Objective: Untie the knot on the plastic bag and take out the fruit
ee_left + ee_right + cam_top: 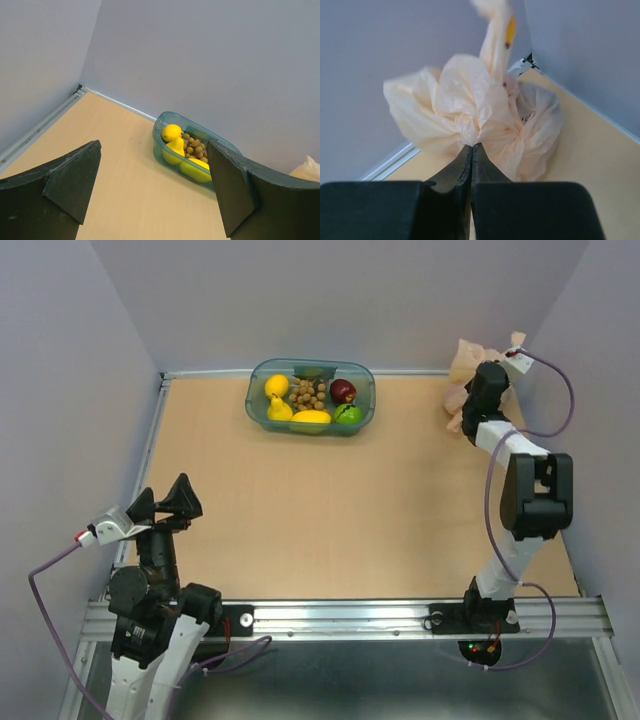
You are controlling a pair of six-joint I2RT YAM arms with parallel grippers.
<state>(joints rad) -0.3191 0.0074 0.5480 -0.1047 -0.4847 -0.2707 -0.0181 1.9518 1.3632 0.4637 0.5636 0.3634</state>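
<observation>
The pale peach plastic bag [462,362] sits bunched in the far right corner against the wall, and it fills the right wrist view [465,100]. My right gripper [478,392] reaches into it, and its jaws [472,146] are shut on a pinch of the bag's film. A twisted lump, the knot [518,131], lies just right of the fingertips. One handle strip stands up above the bag. The fruit inside the bag is hidden by the film. My left gripper [165,502] is open and empty, raised over the near left of the table [154,145].
A clear teal oval tub [256,408] stands at the back centre, also in the left wrist view [159,142], holding yellow fruit, a brown cluster of small balls, a red apple and a green apple. Walls close the table at back, left and right.
</observation>
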